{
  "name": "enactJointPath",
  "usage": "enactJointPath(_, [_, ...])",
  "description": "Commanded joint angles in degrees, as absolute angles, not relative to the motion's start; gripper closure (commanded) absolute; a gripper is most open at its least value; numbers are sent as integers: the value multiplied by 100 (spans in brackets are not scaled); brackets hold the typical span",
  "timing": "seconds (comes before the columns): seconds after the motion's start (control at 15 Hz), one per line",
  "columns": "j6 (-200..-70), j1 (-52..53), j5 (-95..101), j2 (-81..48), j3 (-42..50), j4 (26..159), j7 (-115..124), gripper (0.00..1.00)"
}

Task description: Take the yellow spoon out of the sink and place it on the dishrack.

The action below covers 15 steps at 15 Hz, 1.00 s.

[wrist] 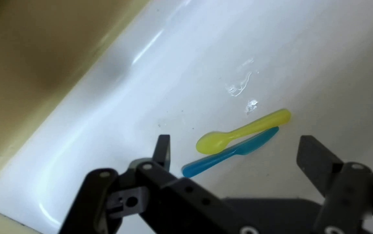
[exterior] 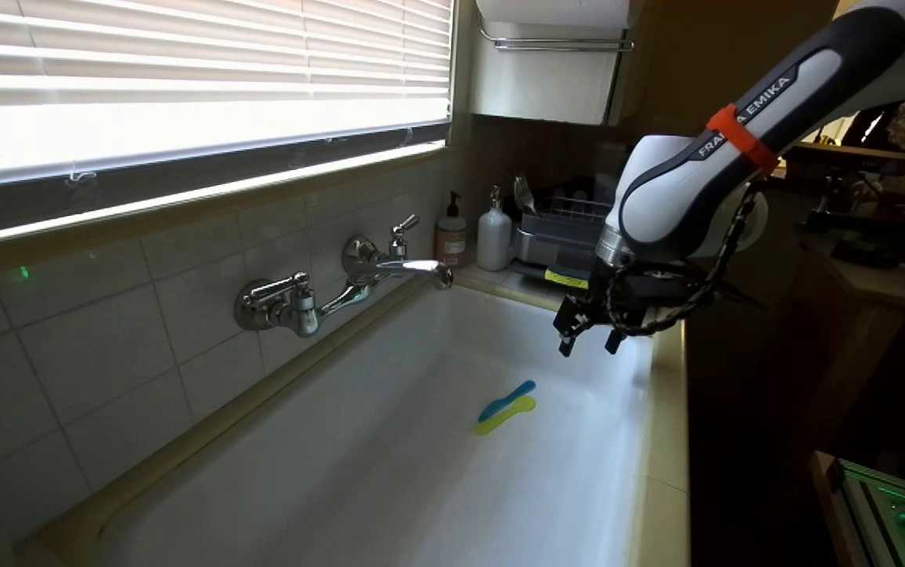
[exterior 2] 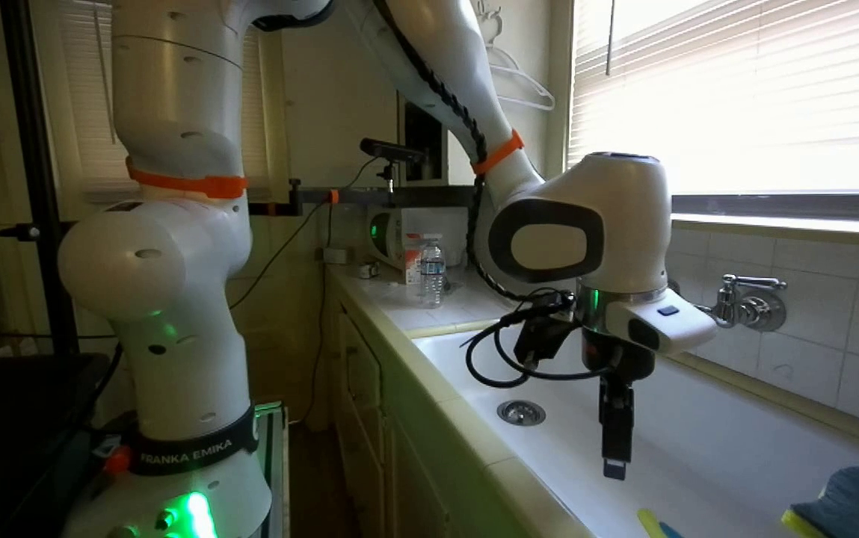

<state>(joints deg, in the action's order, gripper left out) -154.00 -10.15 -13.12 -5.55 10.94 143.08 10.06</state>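
"FRANKA EMIKA" on black base collar [exterior 2: 194, 452]; "FRA… EMIKA" on arm [exterior: 795, 98] (orange strap [exterior: 742, 140] hides letters between).

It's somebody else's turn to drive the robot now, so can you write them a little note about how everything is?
Gripper: open, holding nothing, over the sink.
Yellow spoon: lying in the sink, right beside the blue knife.
Dishrack: outside the sink, past its end, next to the white pump bottle.
Done: no pickup yet.
Left: grip the yellow spoon, probably taking care not to catch the blue knife too, lift it out and place it on the dishrack.
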Motion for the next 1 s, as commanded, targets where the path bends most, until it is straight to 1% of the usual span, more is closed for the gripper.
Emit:
enactJointPath(0.0, [-15493, -1027, -1830, -1260, 935, 13834, 1095, 0])
enactJointPath(0.33, [-15360, -1165, -2289, -1980, 729, 13100, 970, 0])
enactJointPath(0.93, [-15233, -1478, -2301, -2906, 625, 12237, 972, 0])
